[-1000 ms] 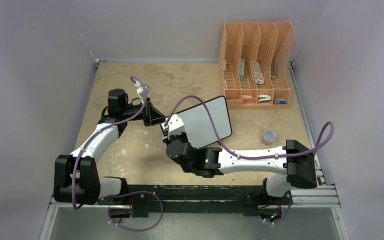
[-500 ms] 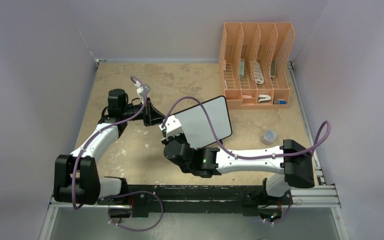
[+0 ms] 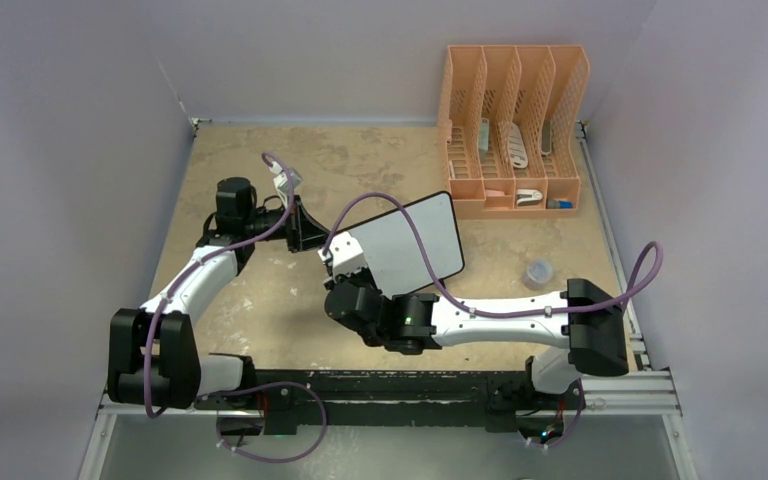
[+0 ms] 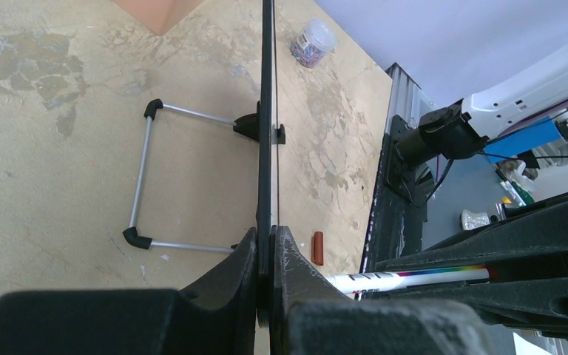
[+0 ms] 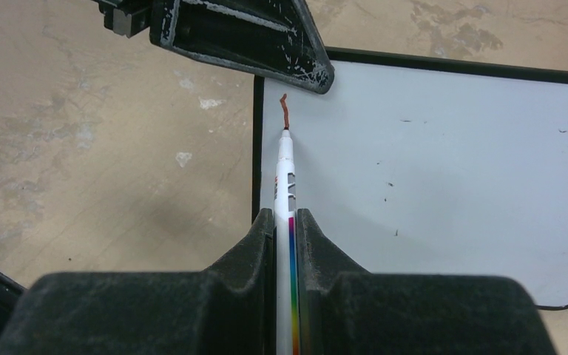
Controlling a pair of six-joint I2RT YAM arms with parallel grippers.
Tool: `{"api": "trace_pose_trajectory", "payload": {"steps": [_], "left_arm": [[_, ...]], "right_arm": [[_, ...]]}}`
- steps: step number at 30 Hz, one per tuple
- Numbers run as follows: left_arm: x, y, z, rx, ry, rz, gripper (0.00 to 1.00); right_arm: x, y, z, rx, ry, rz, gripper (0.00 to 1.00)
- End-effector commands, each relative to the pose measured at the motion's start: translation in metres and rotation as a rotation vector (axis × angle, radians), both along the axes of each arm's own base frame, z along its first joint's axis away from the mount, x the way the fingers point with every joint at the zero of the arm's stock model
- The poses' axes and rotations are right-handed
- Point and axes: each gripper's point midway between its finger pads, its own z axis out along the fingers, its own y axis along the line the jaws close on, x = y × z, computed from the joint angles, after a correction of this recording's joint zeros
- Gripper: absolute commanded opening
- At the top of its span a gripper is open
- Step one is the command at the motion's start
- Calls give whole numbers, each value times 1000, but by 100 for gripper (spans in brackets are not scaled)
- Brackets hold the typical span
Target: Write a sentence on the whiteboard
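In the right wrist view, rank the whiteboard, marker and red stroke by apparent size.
1. whiteboard, filling much of the frame.
2. marker, though nearness to the camera enlarges it.
3. red stroke, a short mark at its tip.

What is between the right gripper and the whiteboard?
A white marker, held by the right gripper, its tip on the whiteboard at a short red-brown stroke; the right wrist view shows it.
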Motion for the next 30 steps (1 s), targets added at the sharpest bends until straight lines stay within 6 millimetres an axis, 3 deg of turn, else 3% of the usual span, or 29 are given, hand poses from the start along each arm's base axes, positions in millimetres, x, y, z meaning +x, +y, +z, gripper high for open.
{"api": "trace_pose_trajectory", "payload": {"steps": [1, 30], "left_arm": [[-4, -5, 6, -5, -21, -46, 0], [-4, -6, 4, -6, -15, -49, 0]], "right_arm": [[1, 2, 9, 36, 22, -24, 0], [-5, -1, 2, 16, 70, -5, 0]]}}
